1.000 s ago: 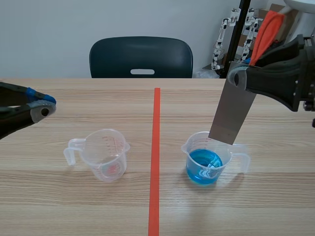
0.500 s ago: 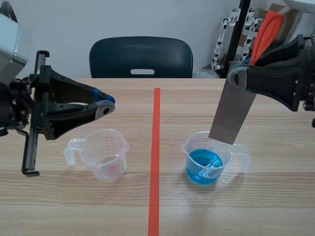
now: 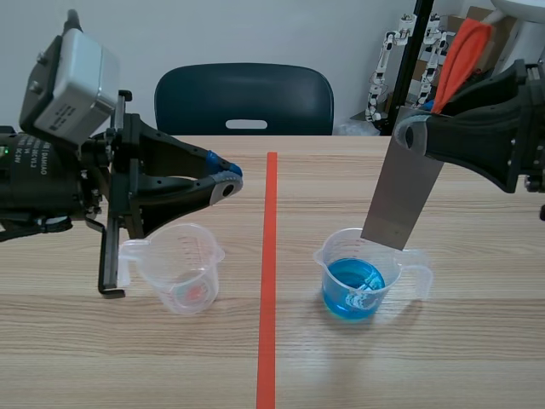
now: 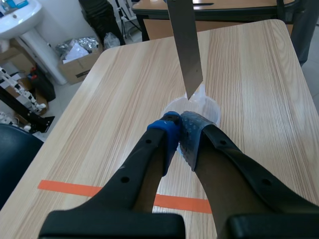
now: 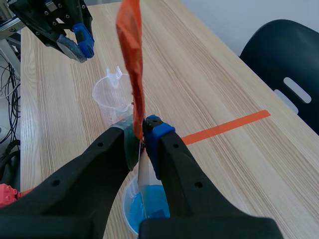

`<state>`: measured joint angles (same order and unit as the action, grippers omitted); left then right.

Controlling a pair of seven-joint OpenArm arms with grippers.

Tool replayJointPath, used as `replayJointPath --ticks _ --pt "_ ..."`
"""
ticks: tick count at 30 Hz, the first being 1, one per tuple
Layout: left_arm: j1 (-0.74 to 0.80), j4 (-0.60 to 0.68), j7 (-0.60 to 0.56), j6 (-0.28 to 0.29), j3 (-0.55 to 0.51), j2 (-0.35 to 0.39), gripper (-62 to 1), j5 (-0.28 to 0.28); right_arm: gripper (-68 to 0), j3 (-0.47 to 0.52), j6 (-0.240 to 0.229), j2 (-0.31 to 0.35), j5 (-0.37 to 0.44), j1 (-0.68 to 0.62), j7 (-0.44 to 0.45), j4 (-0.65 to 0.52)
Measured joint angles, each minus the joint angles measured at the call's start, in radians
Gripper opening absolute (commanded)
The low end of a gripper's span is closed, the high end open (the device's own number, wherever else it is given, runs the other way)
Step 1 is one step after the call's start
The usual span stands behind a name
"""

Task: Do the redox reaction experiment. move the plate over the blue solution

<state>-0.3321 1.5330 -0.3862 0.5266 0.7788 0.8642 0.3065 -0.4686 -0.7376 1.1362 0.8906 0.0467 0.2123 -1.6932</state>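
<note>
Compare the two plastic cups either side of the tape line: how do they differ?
The right cup holds blue liquid; the left cup shows only a faint pink trace at its bottom. A metal plate hangs over the right cup; none hangs over the left cup. Their handles point opposite ways, outward. Both are clear, upright, handled.

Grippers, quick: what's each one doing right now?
Left gripper: shut, holding nothing.
Right gripper: shut on the metal plate.
</note>
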Motion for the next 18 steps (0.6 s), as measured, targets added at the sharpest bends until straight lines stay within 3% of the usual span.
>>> replayJointPath --ticks 3,10,18 --pt "-0.004 -0.024 0.001 0.027 0.002 -0.017 -58.2 0.000 -66.9 0.000 0.000 0.000 0.000 0.000 0.000 0.000" --pt "-0.080 -0.072 0.012 0.026 0.098 -0.046 -58.2 0.000 -66.9 0.000 0.000 0.000 0.000 0.000 0.000 0.000" --pt "-0.118 -0.189 0.031 0.037 0.134 -0.119 -58.2 0.000 -66.9 0.000 0.000 0.000 0.000 0.000 0.000 0.000"
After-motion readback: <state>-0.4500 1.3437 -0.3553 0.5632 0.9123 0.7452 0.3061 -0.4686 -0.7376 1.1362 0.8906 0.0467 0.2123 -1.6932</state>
